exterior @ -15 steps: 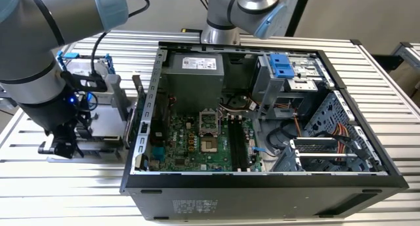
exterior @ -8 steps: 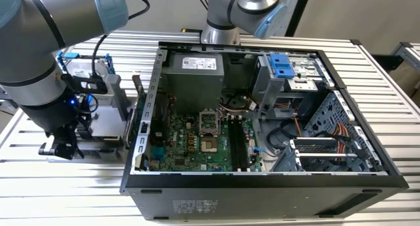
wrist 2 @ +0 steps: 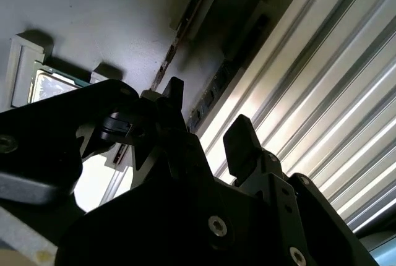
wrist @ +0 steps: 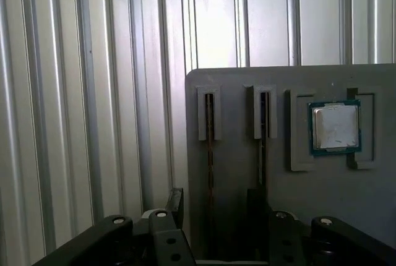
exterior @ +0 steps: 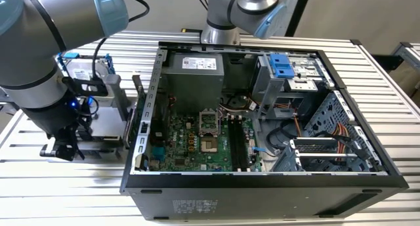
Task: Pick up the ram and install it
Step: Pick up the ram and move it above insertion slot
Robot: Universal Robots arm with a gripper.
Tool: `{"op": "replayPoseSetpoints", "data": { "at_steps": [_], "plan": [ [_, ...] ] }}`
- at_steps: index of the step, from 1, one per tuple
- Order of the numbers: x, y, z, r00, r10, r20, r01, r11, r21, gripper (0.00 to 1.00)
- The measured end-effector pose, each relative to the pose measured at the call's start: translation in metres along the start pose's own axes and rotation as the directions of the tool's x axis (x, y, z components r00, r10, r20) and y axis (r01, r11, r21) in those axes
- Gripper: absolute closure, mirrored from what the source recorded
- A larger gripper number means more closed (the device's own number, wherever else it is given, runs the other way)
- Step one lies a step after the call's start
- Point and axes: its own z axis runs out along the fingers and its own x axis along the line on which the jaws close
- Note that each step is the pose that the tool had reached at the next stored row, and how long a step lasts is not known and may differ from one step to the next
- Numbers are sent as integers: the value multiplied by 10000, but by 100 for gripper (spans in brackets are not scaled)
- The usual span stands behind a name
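Ram (wrist: pixel 209 154) on edge in its slot in the grey holder (wrist: pixel 235 93), off the exterior view's left of the computer case (exterior: pixel 262 186). We see the gripper (wrist: pixel 216 207) spread wide, empty, one jaw either side. White label (exterior: pixel 198 63): print unreadable.

Exterior view high — both wrist views near tray (wrist: pixel 235 167) (wrist 2: pixel 93 18).
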Motion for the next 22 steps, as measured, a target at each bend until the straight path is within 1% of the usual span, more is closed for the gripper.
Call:
{"op": "replayPoseSetpoints", "data": {
  "at_steps": [9, 14, 18, 22],
  "plan": [
    [1, 6, 77, 10000, -26, 0, 26, 10000, 0, 0],
    [21, 5, 122, 10000, -61, 1, 61, 10000, 0, 0],
    [58, 2, 144, 10000, -88, 4, 88, 10000, 0, 0],
    [62, 2, 146, 10000, -90, 5, 90, 10000, -1, 0]
  ]
}}
